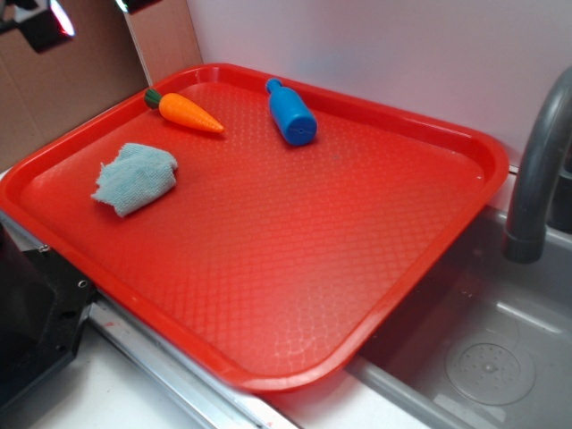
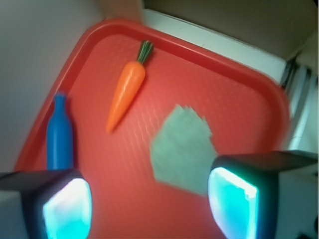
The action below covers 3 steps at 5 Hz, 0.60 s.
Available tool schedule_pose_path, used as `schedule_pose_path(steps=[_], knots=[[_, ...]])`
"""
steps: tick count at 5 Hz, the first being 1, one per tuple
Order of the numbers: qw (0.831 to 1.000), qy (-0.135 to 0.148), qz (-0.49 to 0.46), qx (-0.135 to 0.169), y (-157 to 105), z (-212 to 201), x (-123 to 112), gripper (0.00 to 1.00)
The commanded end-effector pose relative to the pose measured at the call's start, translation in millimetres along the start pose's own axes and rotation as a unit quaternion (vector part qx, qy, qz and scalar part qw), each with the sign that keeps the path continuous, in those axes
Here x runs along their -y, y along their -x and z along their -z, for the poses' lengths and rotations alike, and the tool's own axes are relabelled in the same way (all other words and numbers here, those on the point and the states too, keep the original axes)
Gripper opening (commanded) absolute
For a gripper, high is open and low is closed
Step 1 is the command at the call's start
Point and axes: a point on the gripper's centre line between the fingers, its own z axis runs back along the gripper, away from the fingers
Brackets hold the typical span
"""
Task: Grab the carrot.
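Observation:
The orange carrot [image 1: 188, 113] with its dark green stub lies flat near the far left corner of the red tray [image 1: 295, 259], tip pointing towards the blue bottle. In the wrist view the carrot [image 2: 127, 94] lies ahead of my gripper [image 2: 149, 204] and a little left, its tip towards me. The gripper is open, hangs well above the tray [image 2: 239, 114], and has nothing between its fingers. In the exterior view only two dark fingertips peek in at the top left corner, above and behind the carrot.
A blue toy bottle [image 1: 290, 113] lies on the tray right of the carrot. A crumpled blue-green cloth [image 1: 136, 177] lies in front of the carrot. A grey faucet [image 1: 536, 170] and sink [image 1: 483, 357] are on the right. Cardboard [image 1: 89, 89] stands behind the tray.

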Motion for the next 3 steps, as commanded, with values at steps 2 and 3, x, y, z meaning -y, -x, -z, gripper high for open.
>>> schedule_pose_path(steps=[2,3], knots=[[0.963,-0.013,-0.26,0.068,-69,77,8,1.0],[0.965,-0.032,-0.247,0.08,-74,103,13,1.0]])
